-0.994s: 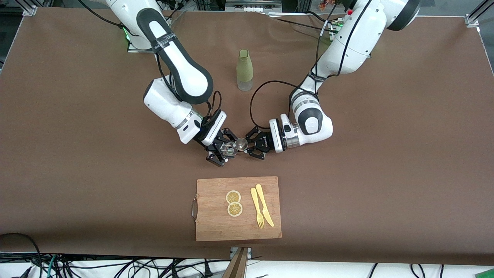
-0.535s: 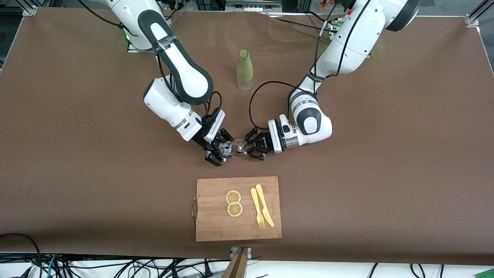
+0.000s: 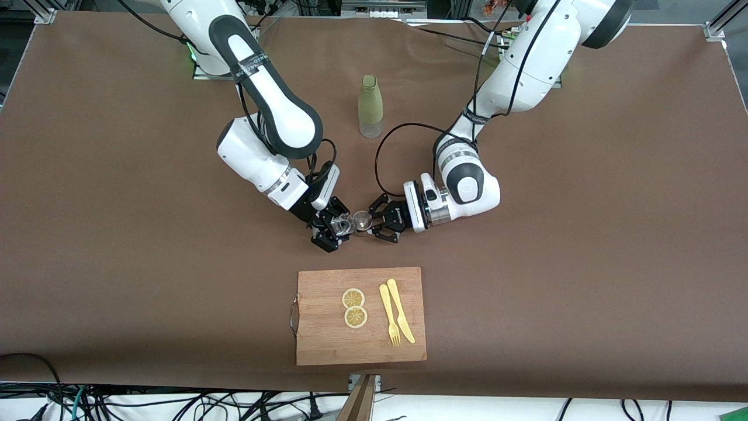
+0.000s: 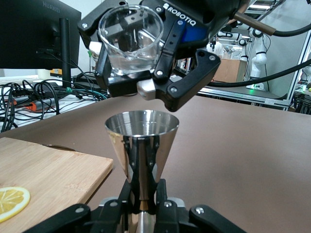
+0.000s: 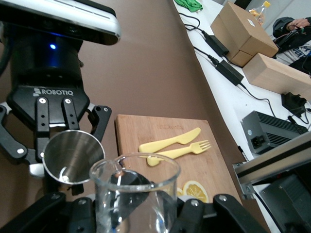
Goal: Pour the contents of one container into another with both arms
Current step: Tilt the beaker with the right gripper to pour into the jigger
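Note:
My left gripper (image 3: 374, 224) is shut on the stem of a steel cone-shaped jigger (image 3: 363, 220), holding it upright with its mouth open upward; the left wrist view shows the jigger (image 4: 141, 141) between my fingers (image 4: 127, 194). My right gripper (image 3: 332, 229) is shut on a clear glass (image 3: 341, 224), tipped with its rim toward the jigger. In the left wrist view the glass (image 4: 130, 39) hangs just above the jigger's mouth. The right wrist view shows the glass (image 5: 136, 194) close up and the jigger (image 5: 73, 155) beside it. Both are held over the table's middle.
A wooden cutting board (image 3: 327, 345) lies nearer the front camera, carrying two lemon slices (image 3: 354, 307), a yellow fork (image 3: 389, 316) and a knife (image 3: 401, 310). A green bottle (image 3: 370, 107) stands farther back, between the arms. A black cable (image 3: 385, 146) loops by the left wrist.
Both grippers have shifted slightly toward the right arm's end of the table. The right gripper has turned, tipping the glass further toward the jigger.

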Controlling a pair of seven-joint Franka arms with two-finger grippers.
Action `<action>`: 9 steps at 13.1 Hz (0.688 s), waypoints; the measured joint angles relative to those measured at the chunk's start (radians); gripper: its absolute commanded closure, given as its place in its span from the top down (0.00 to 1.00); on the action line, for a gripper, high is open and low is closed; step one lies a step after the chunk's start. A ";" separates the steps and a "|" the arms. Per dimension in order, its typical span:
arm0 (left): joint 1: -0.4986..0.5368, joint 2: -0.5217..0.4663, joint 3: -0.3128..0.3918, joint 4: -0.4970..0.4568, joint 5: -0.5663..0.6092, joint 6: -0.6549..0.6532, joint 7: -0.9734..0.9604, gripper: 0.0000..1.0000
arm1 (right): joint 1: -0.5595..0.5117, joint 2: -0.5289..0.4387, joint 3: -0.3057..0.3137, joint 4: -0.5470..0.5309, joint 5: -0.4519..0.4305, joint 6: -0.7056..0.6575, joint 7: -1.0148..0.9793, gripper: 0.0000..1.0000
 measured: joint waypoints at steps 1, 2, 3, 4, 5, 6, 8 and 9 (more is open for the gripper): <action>0.000 0.001 -0.001 0.001 0.000 0.004 0.000 0.00 | 0.005 0.000 0.000 0.000 0.000 0.015 -0.009 0.07; 0.000 0.001 -0.002 0.001 0.000 0.013 0.000 0.00 | 0.014 0.000 0.000 0.000 0.000 0.034 -0.022 0.07; 0.000 0.002 -0.004 0.003 0.000 0.020 0.000 0.00 | 0.021 0.000 0.000 0.000 0.000 0.047 -0.044 0.08; 0.000 0.002 -0.009 0.006 0.000 0.026 0.000 0.00 | 0.026 0.000 0.000 0.000 0.000 0.055 -0.065 0.08; -0.001 0.002 -0.014 0.010 0.000 0.034 0.000 0.00 | 0.029 0.000 0.000 -0.001 0.000 0.057 -0.081 0.08; -0.001 0.003 -0.017 0.012 0.000 0.038 0.000 0.00 | 0.030 0.000 0.000 -0.003 0.000 0.057 -0.090 0.09; -0.001 0.003 -0.017 0.014 0.000 0.041 0.000 0.00 | 0.032 0.000 0.000 -0.008 0.000 0.066 -0.120 0.10; -0.001 0.003 -0.017 0.015 0.000 0.041 0.000 0.00 | 0.033 0.000 0.000 -0.010 0.000 0.075 -0.136 0.10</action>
